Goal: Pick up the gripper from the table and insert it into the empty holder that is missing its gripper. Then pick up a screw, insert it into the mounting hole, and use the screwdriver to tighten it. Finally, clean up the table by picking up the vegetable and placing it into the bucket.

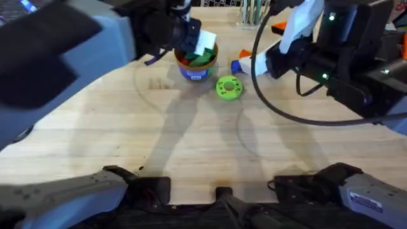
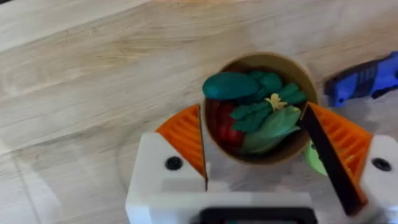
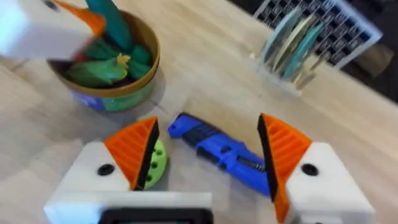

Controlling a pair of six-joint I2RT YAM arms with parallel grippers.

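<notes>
Both hands open | left hand over bucket | vegetable apparently inside

Right gripper is hovering open over blue screwdriver lying on table; lime-green disc beside left pad; bucket of toy produce sitting upper left; wire rack upper right.
</notes>
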